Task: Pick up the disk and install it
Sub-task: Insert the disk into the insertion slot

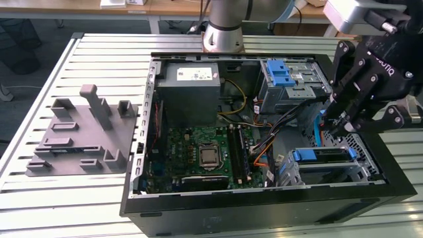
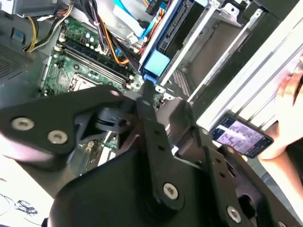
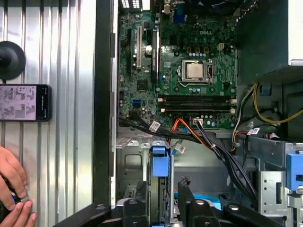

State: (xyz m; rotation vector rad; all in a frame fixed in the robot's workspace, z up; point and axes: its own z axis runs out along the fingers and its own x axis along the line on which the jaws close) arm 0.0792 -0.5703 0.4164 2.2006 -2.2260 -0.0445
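Note:
The disk (image 1: 320, 131) stands on edge inside the open computer case, near the exterior view's right. Its blue bracket (image 3: 160, 163) is the part that shows best. My gripper (image 1: 338, 130) hangs over that corner of the case and is part open and empty. A dark finger (image 3: 186, 198) stands on each side of it in the first wrist view. In the second wrist view the blue bracket end (image 2: 156, 64) sticks out past a fingertip (image 2: 147, 97). The disk is in the metal drive cage (image 1: 324, 158) with a blue latch, and its label is hidden.
The case holds a green motherboard (image 1: 205, 153), a grey power-supply box (image 1: 191, 84), a second blue-latched cage (image 1: 290, 79) and loose cables (image 3: 189, 132). A grey fixture plate (image 1: 79, 134) lies on the slatted table. A phone (image 3: 23, 102) and a person's hand (image 3: 12, 189) are beside the case.

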